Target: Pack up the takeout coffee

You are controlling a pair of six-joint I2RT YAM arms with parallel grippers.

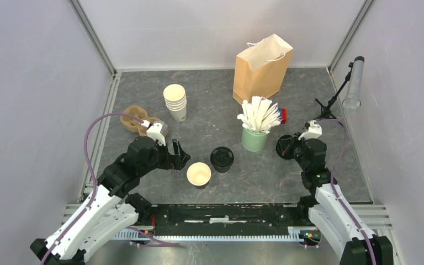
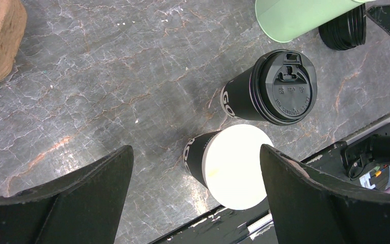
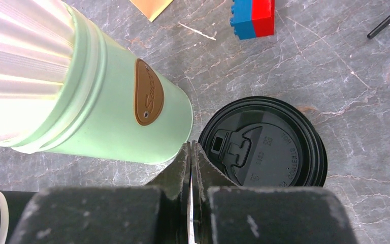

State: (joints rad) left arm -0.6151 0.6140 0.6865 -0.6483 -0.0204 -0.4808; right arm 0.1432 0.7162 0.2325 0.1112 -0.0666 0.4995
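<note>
— What sits closest to you?

— My own left hand (image 2: 195,151). Its two dark fingers (image 2: 96,193) stand wide apart and hold nothing. Straight ahead of the gap between them an open cup (image 2: 233,165) stands upright on the table (image 2: 81,91), with a black wall, a cream mouth and no lid.

— And the second coffee?

— The lidded cup (image 2: 283,86) stands just beyond the open one, off toward my right finger. It is close beside it, and its black lid is seated.

— Your other hand?

— My right hand (image 3: 190,150) has its fingers pressed flat together, with nothing between them. A stack of spare lids (image 3: 266,147) lies just right of its tips, and a green cup (image 3: 111,117) stands just left of them.

— How will the cups handle?

— Light, I judge, with thin paper walls that buckle under a hard squeeze. From this angle I cannot tell whether the open one holds any drink, so I would keep it level. The best hold is around the wall at mid-height, below the stiffer rolled rim. The lid is slick plastic and might pop off, so I would not lift by it.

— Where do they go?

— Into the paper bag (image 1: 262,66), which stands well beyond both hands.
</note>
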